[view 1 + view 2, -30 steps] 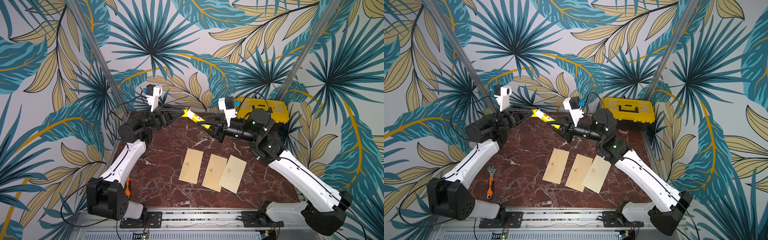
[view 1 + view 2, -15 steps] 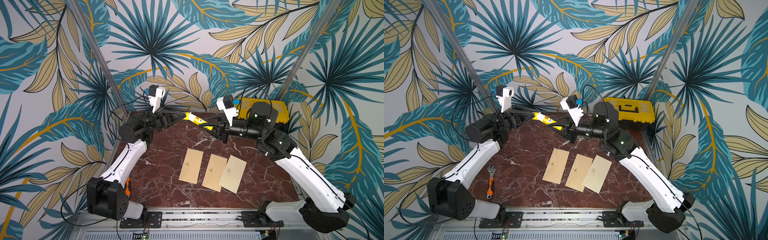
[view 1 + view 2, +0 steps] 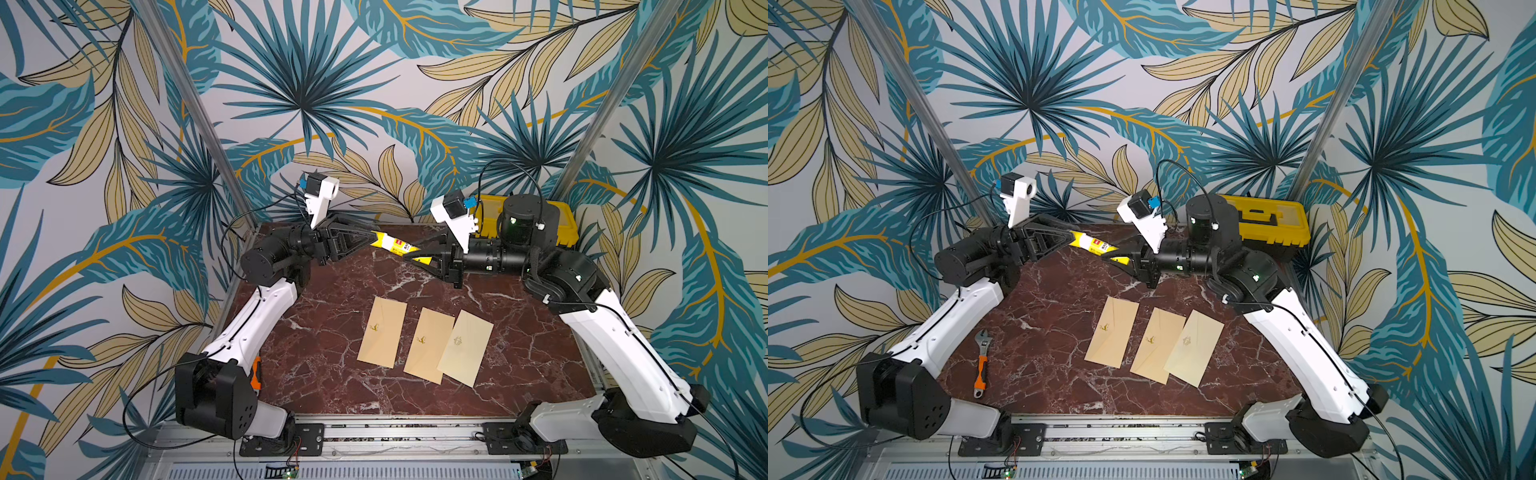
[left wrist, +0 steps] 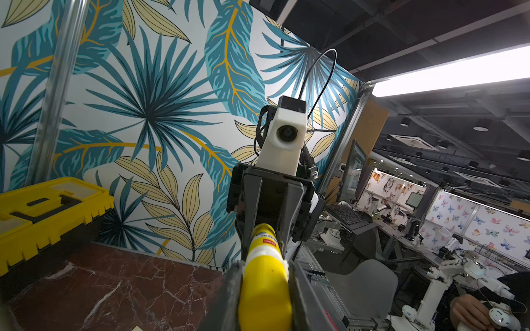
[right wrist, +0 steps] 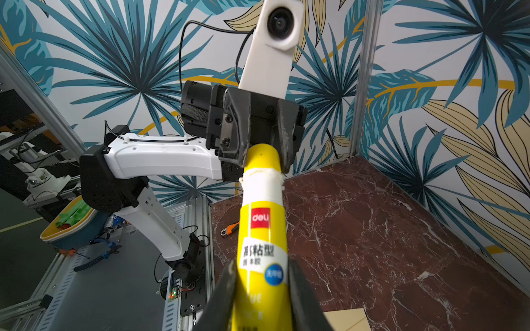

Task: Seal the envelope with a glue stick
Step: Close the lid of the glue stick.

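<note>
The glue stick, a yellow tube with a white label, hangs in the air over the back of the table, held at both ends. My left gripper is shut on its yellow cap end. My right gripper is shut on the labelled body. Three tan envelopes lie side by side, flat on the marble below and nearer the front; the envelopes show in both top views.
A yellow toolbox stands at the back right corner behind the right arm. An orange-handled wrench lies near the left arm's base. The dark red marble table is walled by leaf-patterned panels.
The right arm's wrist has turned and its elbow has swung back toward the toolbox. The glue stick stays nearly in place between both grippers. The left arm has barely moved.
</note>
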Robot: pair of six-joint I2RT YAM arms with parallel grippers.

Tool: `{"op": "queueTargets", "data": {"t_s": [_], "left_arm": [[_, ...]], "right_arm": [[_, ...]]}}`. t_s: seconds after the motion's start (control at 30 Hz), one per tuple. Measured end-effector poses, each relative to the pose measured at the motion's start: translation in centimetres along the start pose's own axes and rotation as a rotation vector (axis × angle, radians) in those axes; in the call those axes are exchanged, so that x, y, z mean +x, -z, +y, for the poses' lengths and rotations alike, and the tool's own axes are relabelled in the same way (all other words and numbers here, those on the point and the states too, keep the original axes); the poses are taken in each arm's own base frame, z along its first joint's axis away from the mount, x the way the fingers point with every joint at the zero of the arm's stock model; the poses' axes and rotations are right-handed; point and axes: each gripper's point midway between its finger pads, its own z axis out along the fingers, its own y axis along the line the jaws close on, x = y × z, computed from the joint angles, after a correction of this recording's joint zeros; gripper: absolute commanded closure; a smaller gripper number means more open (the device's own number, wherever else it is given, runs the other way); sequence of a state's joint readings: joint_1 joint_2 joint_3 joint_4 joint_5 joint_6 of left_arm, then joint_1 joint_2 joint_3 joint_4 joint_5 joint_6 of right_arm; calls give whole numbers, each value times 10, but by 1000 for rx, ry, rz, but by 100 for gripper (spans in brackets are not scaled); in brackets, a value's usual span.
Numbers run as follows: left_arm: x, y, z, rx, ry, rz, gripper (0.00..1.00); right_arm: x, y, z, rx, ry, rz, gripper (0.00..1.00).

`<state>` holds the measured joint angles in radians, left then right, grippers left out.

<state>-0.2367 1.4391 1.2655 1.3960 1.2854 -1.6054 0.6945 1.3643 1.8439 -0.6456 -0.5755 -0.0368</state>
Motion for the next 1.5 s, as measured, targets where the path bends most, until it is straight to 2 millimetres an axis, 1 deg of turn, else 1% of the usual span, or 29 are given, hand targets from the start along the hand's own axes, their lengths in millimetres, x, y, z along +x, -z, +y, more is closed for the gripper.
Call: {"op": "queueTargets", "data": {"t_s": [0.23, 0.7, 1.5], "left_arm": [[3, -4, -2, 12, 0, 19, 86], [6, -4, 4, 12, 19, 24, 86], [8, -7, 13, 16, 47, 18, 86]], "right_arm": [[1, 4, 2, 3, 10, 41, 100], [3, 4, -3, 27, 17, 97, 100], [3, -5, -11, 37, -5, 126, 100]]}}
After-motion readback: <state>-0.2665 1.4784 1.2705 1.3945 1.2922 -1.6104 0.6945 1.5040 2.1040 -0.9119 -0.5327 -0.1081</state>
